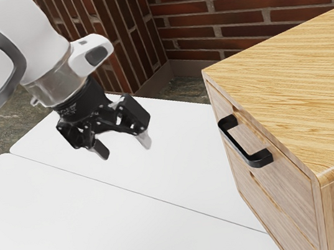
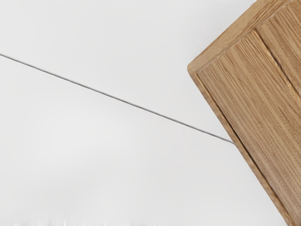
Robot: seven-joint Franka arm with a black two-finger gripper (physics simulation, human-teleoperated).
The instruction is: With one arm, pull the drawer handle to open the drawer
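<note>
A light wooden cabinet [image 1: 301,98] stands on the white table at the exterior view's right. Its top drawer [image 1: 254,143] sits flush with the front and carries a black bar handle [image 1: 244,142]. My black gripper [image 1: 123,146] hangs above the table, well to the left of the handle in the exterior view, open with nothing between its fingers. In the wrist view a corner of the cabinet's wooden front [image 2: 258,99] shows beside the white tabletop.
The white table [image 1: 106,222] has a thin seam [image 2: 113,96] running across it. A red brick wall [image 1: 230,2] stands behind the table and cabinet. A lower drawer front [image 1: 270,207] sits beneath the top one.
</note>
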